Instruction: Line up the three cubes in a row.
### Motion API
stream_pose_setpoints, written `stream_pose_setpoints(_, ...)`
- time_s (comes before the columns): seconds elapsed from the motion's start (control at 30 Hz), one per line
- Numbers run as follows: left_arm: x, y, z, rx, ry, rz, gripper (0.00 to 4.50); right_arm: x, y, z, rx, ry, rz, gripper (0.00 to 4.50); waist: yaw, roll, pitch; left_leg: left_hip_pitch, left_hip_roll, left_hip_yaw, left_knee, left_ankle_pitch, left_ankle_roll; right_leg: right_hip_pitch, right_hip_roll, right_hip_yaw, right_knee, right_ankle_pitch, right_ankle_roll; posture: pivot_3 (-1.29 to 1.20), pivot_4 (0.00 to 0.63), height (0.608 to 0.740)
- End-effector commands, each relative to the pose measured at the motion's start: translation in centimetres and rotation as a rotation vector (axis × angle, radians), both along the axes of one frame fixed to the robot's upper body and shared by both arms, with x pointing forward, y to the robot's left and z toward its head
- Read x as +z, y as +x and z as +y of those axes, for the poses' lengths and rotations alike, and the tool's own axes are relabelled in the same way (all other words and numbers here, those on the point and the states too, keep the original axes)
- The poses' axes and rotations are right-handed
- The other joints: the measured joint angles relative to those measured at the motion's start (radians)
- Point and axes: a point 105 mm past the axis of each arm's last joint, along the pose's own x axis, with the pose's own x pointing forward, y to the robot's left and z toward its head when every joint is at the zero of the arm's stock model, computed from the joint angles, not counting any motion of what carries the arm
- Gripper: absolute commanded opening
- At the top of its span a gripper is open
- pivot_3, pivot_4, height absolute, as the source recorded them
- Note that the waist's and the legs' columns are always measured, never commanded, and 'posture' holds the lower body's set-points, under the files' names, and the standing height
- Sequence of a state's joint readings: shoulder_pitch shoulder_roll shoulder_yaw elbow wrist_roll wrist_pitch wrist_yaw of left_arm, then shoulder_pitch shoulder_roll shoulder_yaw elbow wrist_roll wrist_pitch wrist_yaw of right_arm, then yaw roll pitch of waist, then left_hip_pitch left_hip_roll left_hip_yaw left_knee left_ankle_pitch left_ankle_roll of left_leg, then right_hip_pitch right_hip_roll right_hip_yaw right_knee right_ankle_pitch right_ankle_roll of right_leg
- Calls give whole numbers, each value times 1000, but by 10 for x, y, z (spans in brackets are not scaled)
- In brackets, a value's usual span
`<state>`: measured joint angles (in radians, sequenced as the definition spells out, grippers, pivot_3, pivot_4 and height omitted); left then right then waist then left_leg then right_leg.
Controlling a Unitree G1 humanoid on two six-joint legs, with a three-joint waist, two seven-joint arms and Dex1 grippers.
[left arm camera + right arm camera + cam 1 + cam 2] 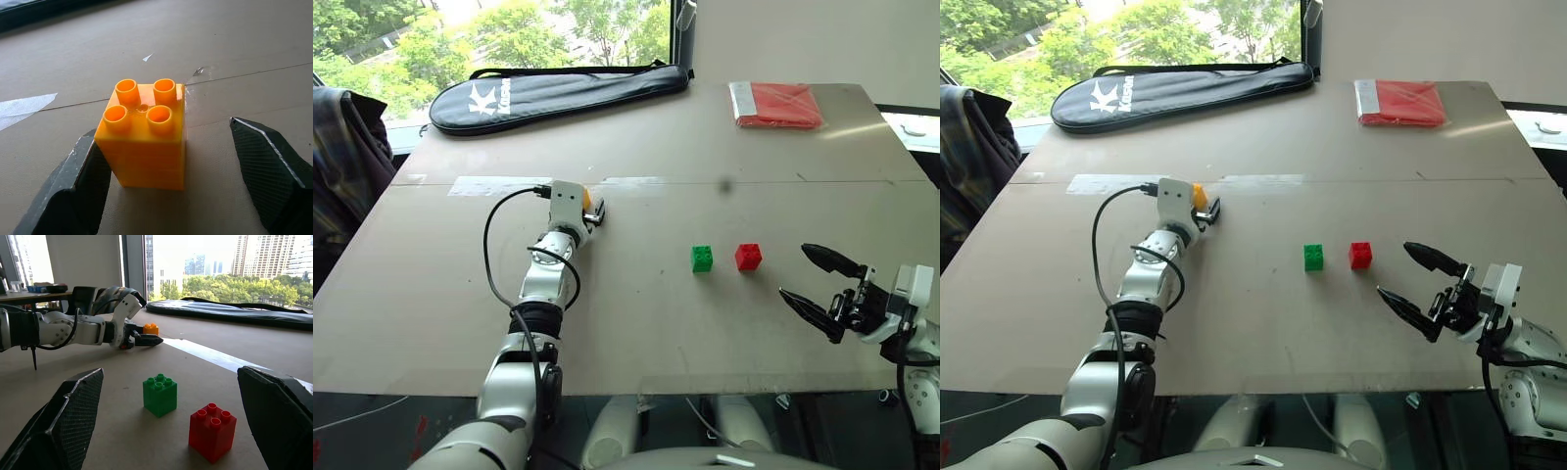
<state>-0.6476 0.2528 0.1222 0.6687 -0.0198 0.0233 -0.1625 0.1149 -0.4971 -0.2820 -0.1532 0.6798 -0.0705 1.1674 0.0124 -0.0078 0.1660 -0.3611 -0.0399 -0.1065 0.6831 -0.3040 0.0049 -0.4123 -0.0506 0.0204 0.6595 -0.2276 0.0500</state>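
Yellow cube (588,201) sits half hidden behind the left gripper (592,212) on the table (636,313); green cube (702,258) and red cube (748,257) stand side by side mid-table, near the spread right gripper (815,280). Left wrist: one finger (73,191) touches the yellow cube, the other stands apart. Right wrist: fingers cut off.

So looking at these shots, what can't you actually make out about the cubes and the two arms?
- Yellow cube: in the head views the left arm's wrist covers most of it.
- Left gripper: one finger touches the cube, the other stands apart; whether it grips is unclear.
- Green cube and red cube: studs too small in the head views.
- Right gripper: jaws open, arm cut by the edge.
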Motion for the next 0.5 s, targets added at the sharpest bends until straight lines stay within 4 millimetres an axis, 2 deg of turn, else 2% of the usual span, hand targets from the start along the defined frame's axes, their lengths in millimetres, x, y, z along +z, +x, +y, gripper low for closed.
stream_pose_setpoints(0.03, -9, -1, 12, 26, -13, 19, 1823, 9, -4, 0, -6, -7, -45, 4500, 0, 0, 0, 0, 0, 0, 0, 0, 0, 0, 0, 0, 0, 0, 0, 0, 150, 722)
stream_pose_setpoints(0.1, -13, -2, 13, 24, -12, 27, 1336, 9, -5, 0, -10, -9, -43, 4500, 0, 0, 0, 0, 0, 0, 0, 0, 0, 0, 0, 0, 1, 0, 0, 0, 150, 722)
stream_pose_setpoints(0.2, -14, -4, 9, -9, -29, 26, 1329, 9, -5, 0, -11, -10, -41, 4500, -2, 0, 0, 1, 0, 0, 0, 0, 0, 0, 0, 0, 1, 0, 0, 0, 150, 722)
stream_pose_setpoints(0.27, -10, -5, -3, -97, -33, 4, 1329, 8, -5, 0, -10, -10, -37, 4500, -2, 0, 0, 1, 0, 0, 0, 0, 0, 0, 0, 0, 2, 0, 0, 0, 150, 722)
stream_pose_setpoints(0.37, -2, -15, -28, -325, -39, -27, 1329, 7, -6, -1, -9, -10, -32, 4500, -2, 1, 0, 1, 0, 0, 0, 0, 0, 0, 0, 0, 1, 0, 0, 0, 150, 722)
stream_pose_setpoints(0.43, -1, -35, -53, -601, 13, -28, 1329, 4, -6, -4, -6, -18, -24, 4500, -1, 1, 0, 0, 0, 0, 0, 0, 0, 0, 0, 0, 0, 0, 0, 0, 150, 722)
stream_pose_setpoints(0.5, -4, -51, -65, -785, 45, -6, 1329, 2, -7, -7, 0, -32, -17, 4500, -1, 1, 0, 0, 0, 1, 0, 0, 0, 0, 0, 0, 0, 0, 0, 0, 150, 722)
